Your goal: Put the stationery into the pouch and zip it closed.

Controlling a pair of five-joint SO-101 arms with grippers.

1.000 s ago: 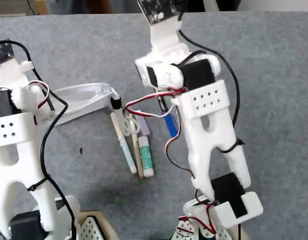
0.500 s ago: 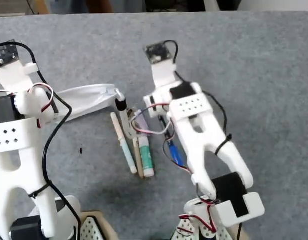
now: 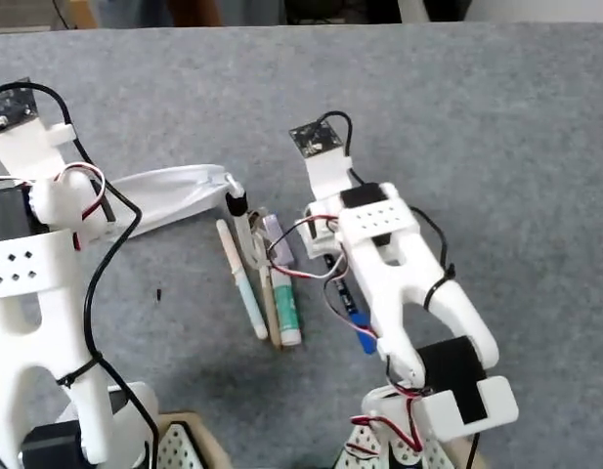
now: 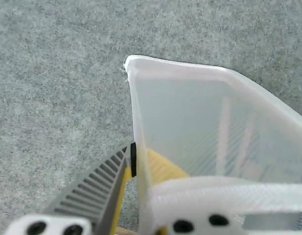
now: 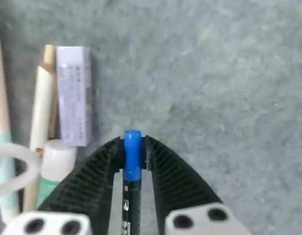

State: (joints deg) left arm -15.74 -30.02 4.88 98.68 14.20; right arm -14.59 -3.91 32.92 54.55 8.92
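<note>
High view shows the translucent white zip pouch (image 3: 174, 195) lying on the grey felt table (image 3: 516, 117) in the left half of the frame, with one end pointing toward frame centre. Just right of that end, the pouch's zip pull and loose stationery lie side by side:
- the white zip pull with a black piece (image 3: 240, 220)
- a long white pen with a teal band (image 3: 246, 288)
- a wooden pencil (image 3: 271, 308)
- a glue stick with a green label (image 3: 287, 311)
- a lilac rectangular eraser (image 3: 278, 239)

Right wrist view shows the right gripper (image 5: 132, 141) closed narrowly on a blue pen with a blue cap (image 5: 132, 161). The cap end protrudes just past the ribbed black fingertips (image 5: 158, 152). In the high view the blue pen (image 3: 358, 322) sits at lower centre under the right arm, apart from the cluster to its left. Whether the pen touches the table cannot be determined.

Left wrist view shows the left gripper (image 4: 136, 161) clamped on an edge of the pouch (image 4: 199, 122). One grey ribbed finger (image 4: 99, 186) lies against the outside of the wall. The opposing yellow finger is visible through the translucent material.
</note>
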